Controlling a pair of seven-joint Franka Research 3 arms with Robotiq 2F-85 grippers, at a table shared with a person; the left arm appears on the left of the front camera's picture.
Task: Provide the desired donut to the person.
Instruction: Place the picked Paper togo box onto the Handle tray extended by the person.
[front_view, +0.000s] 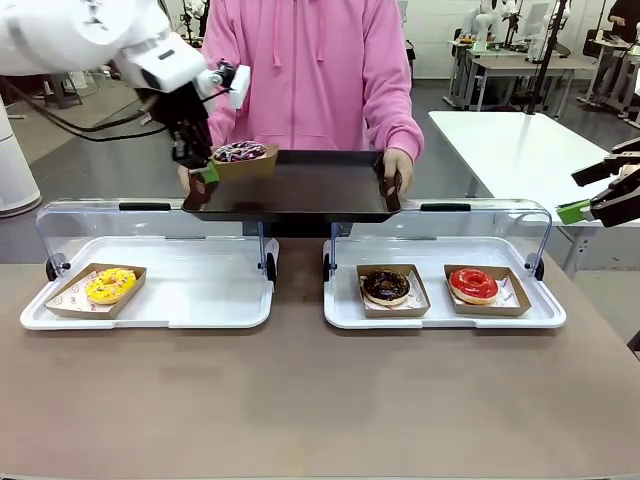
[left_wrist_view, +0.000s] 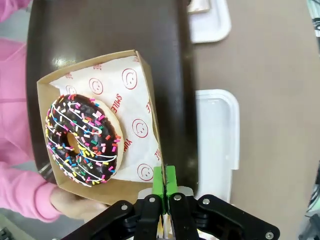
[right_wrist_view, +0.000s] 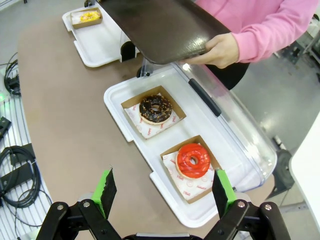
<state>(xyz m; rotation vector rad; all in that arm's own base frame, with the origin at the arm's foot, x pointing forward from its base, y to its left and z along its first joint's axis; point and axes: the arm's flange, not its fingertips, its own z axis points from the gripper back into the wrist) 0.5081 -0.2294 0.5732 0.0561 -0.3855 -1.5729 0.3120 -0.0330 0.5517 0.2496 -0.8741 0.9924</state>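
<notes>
**Sprinkle donut is nearly handed over**

Left jaws are pinching the wall of the paper box (left_wrist_view: 137, 130) with the sprinkle donut (left_wrist_view: 84, 140) in it. The box sits at the left end of the dark tray (front_view: 300, 190) that the person (front_view: 310, 70) holds out. Can't tell if it's actually resting on the tray. What's left, I reckon — set down, let go, back off. Right jaws are spread wide, idle off to the side of the surface (front_view: 300, 400).
</notes>
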